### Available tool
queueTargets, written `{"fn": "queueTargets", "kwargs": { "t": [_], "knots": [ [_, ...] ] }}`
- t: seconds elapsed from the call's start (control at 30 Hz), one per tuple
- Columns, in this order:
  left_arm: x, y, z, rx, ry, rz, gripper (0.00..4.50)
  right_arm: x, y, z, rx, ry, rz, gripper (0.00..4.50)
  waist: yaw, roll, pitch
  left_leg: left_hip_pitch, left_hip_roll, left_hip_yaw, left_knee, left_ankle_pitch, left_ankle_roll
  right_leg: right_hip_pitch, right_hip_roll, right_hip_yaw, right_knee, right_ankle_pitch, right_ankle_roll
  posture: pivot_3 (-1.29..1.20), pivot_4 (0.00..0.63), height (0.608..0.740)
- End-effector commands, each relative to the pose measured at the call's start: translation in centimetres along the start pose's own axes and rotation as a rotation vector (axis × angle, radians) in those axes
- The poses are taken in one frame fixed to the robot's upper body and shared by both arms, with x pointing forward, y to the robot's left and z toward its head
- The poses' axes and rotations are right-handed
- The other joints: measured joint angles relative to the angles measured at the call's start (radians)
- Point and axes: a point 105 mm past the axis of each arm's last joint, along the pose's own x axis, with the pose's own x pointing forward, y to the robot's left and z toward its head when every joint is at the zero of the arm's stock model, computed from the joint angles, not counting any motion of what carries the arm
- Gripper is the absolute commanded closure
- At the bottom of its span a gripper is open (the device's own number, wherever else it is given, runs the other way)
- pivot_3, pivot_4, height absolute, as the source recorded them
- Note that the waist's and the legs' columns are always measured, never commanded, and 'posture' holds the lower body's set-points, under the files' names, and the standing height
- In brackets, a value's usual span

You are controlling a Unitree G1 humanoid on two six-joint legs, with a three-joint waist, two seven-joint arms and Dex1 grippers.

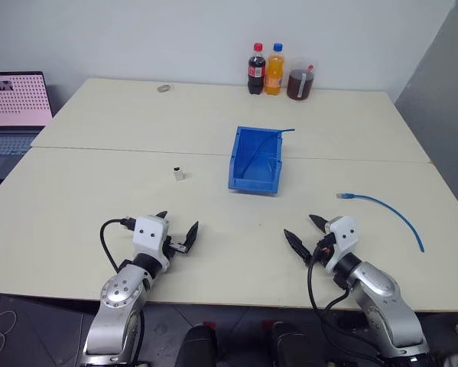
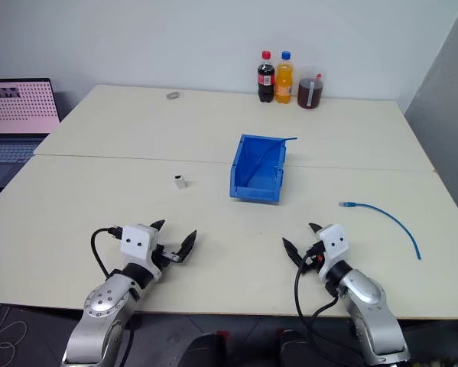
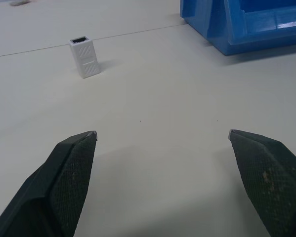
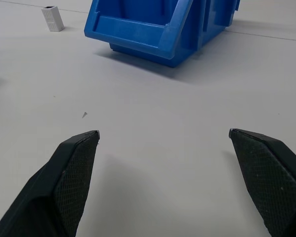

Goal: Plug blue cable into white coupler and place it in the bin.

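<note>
The blue cable [image 1: 385, 208] lies curved on the table at the right, a clear plug at its left end. A small white coupler [image 1: 180, 173] stands upright left of the blue bin [image 1: 255, 160], its dark socket facing up; the left wrist view shows the coupler [image 3: 83, 57] ahead of my fingers. The bin [image 4: 157, 24] sits mid-table with its lowered lip toward me. My left gripper [image 1: 177, 232] hovers open near the table's front edge, below the coupler. To the right, my right gripper [image 1: 305, 232] is open too, left of the cable. Both hold nothing.
A thin dark blue wire [image 1: 271, 145] leans over the bin's back rim. Two soda bottles [image 1: 264, 70] and a jar [image 1: 300, 82] stand at the far edge. A laptop [image 1: 13, 107] sits at the far left. A small grey object [image 1: 164, 88] lies far back.
</note>
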Motion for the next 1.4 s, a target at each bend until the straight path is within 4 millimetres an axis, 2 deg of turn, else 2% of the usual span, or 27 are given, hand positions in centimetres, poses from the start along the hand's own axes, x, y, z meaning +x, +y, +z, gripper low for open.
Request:
{"fn": "queueTargets", "kwargs": {
  "t": [0.03,0.33,0.47,0.7,0.83,0.97,1.07,1.13,1.27,1.4],
  "knots": [
    [0.0,0.0,1.1,0.032,-0.047,-0.01,0.0,0.0,-0.3,1.4,-0.023,-0.057,0.0,0.03,0.0,0.0,0.0,0.0,0.0,0.0,0.0,0.0,0.0,0.0,0.0,0.0,0.0,0.0,0.0,0.0,0.15,0.74],
    [-0.2,-0.2,0.8,0.049,-0.03,-0.02,0.0,0.0,-0.1,1.2,-0.019,-0.051,0.0,0.03,0.0,0.0,0.0,0.0,0.0,0.0,0.0,0.0,0.0,0.0,0.0,0.0,0.0,0.0,0.0,0.0,0.15,0.74],
    [-0.2,-0.7,1.3,0.048,-0.061,-0.056,0.0,0.0,0.0,1.2,-0.017,-0.051,0.0,0.03,0.0,0.0,0.0,0.0,0.0,0.0,0.0,0.0,0.0,0.0,0.0,0.0,0.0,0.0,0.0,0.0,0.15,0.74],
    [-1.0,-2.1,2.6,-0.074,-0.135,-0.191,0.0,-0.1,0.0,1.2,-0.018,-0.055,-0.007,0.03,0.0,0.0,0.0,0.0,0.0,0.0,0.0,0.0,0.0,0.0,0.0,0.0,0.0,0.0,0.0,0.0,0.15,0.74],
    [-0.8,-3.7,3.0,-0.023,-0.131,-0.294,0.0,-0.7,-0.4,2.1,-0.039,-0.082,-0.033,0.03,0.0,0.0,0.0,0.0,0.0,0.0,0.0,0.0,0.0,0.0,0.0,0.0,0.0,0.0,0.0,0.0,0.15,0.74],
    [0.2,-6.1,4.0,0.049,-0.137,-0.427,0.0,-2.5,-1.0,3.5,-0.052,-0.095,-0.027,0.03,0.002,0.0,0.0,0.0,-0.001,-0.001,0.001,0.0,0.0,0.001,0.0,-0.001,0.0,0.0,0.0,0.0,0.15,0.74],
    [1.0,-8.2,5.0,0.106,-0.141,-0.549,0.0,-4.2,-2.2,4.5,-0.088,-0.071,-0.03,0.03,0.005,0.0,0.0,0.0,-0.001,-0.001,0.002,0.0,0.0,0.003,-0.001,-0.002,-0.001,0.0,0.001,0.0,0.15,0.74],
    [1.7,-9.5,5.4,0.13,-0.117,-0.612,0.0,-5.4,-4.0,4.7,-0.111,-0.023,-0.058,0.03,0.003,0.0,0.0,0.001,-0.001,-0.002,0.002,0.0,0.0,0.005,-0.001,-0.003,-0.001,0.0,0.001,0.0,0.15,0.74],
    [2.7,-12.2,7.0,0.149,-0.126,-0.73,0.0,-7.3,-9.0,4.5,-0.117,0.097,-0.163,0.03,0.0,0.0,0.0,0.006,-0.001,-0.003,0.001,0.0,0.0,0.011,-0.001,-0.004,-0.002,-0.002,0.003,0.0,0.15,0.74],
    [3.7,-13.7,8.3,0.165,-0.135,-0.792,0.0,-7.9,-14.2,4.1,-0.119,0.207,-0.246,0.03,-0.007,0.0,0.0,0.01,-0.001,-0.003,0.001,0.0,0.0,0.015,0.0,-0.002,-0.003,-0.002,0.004,0.0,0.15,0.74]
  ]
}}
